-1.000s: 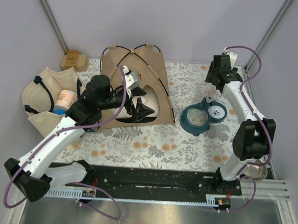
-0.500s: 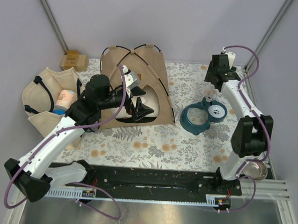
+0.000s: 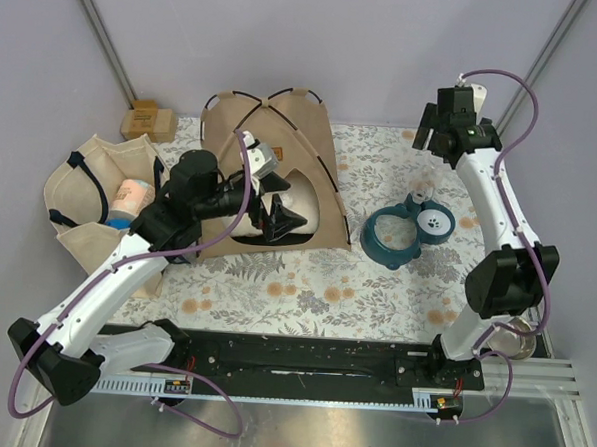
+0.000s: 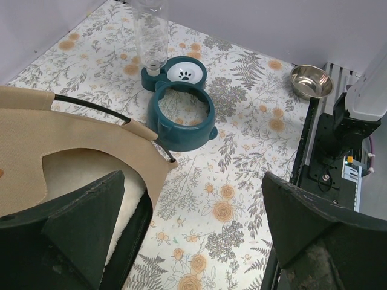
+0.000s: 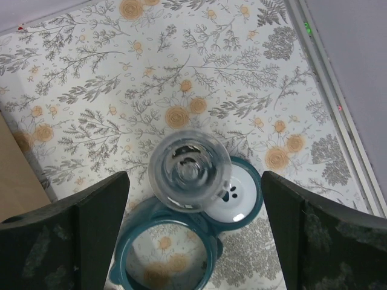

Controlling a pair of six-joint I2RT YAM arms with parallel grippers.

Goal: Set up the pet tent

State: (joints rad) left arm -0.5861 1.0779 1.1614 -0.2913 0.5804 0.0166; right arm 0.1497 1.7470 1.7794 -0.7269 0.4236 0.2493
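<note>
Top external view: shows the pet tent (image 3: 308,134) standing upright at upper left of centre on a floral table cover (image 3: 305,284), tan canvas with dark poles crossing at the peak and the doorway facing lower right. Places the left gripper (image 3: 282,219) right at that doorway, in front of the cream pillow (image 3: 308,199) inside, with fingers spread wide and nothing between them; cannot tell whether touching the canvas. Finds the right gripper (image 3: 442,131) at upper right of the frame, well apart from the tent, beyond a teal feeder (image 3: 390,240). Also shows a beige tote bag (image 3: 90,198) at far left, beside the tent.

Left wrist view: puts the tent (image 4: 72,130) along the left edge, with its curved doorway rim and a dark pole end just above the finger (image 4: 78,229) at lower left, pillow fluff (image 4: 72,175) showing between canvas and finger. Leaves the finger at lower right over bare floral cover, clear of the tent.

Right wrist view: looks straight down between widely parted fingers onto a clear water bottle (image 5: 189,172) standing in the feeder (image 5: 163,266), gripping nothing. Catches only a tan sliver of the tent (image 5: 12,175) at the left edge, above the lower-left finger
</note>
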